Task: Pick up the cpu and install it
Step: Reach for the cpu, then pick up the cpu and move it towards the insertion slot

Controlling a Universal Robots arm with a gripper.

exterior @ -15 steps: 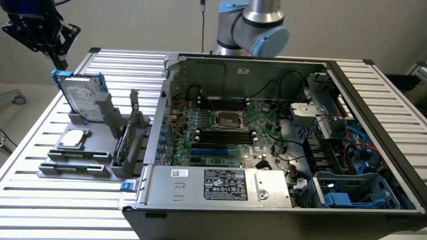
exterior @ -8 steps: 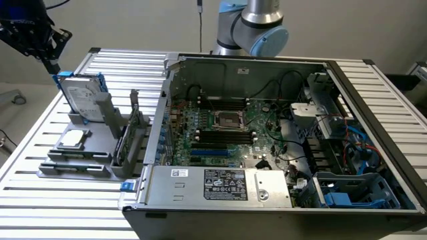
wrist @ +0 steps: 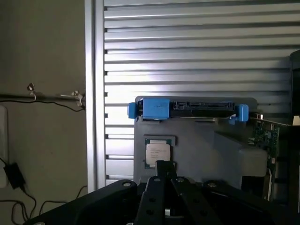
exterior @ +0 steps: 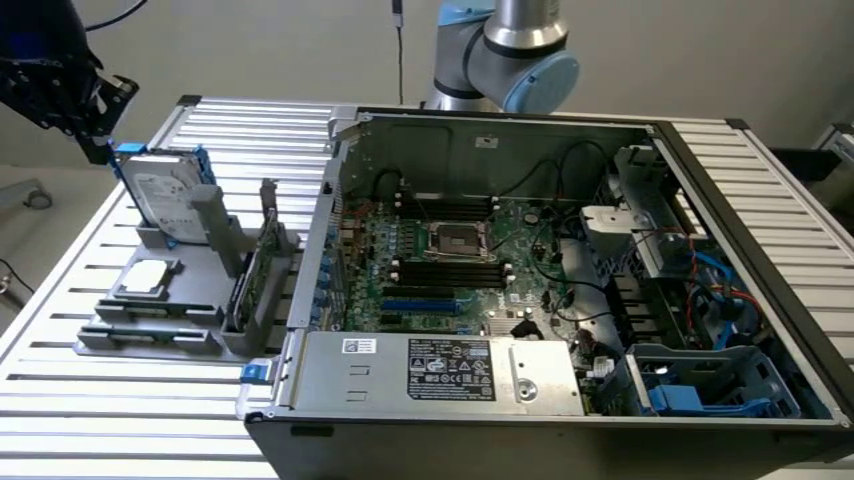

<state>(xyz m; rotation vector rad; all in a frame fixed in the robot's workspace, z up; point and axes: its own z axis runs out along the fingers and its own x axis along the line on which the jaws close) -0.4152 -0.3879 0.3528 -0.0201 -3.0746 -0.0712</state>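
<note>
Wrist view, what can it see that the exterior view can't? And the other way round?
Wrist view: the tiny print on the cpu lid, seen from above, plus a black plug box off the table's edge.
Exterior view: the open computer case, its green board with the dark socket, and the arm's blue-capped joint.
Both: the cpu in its grey holder, the hard drive with blue brackets, the slatted table and the shut pincer.
</note>
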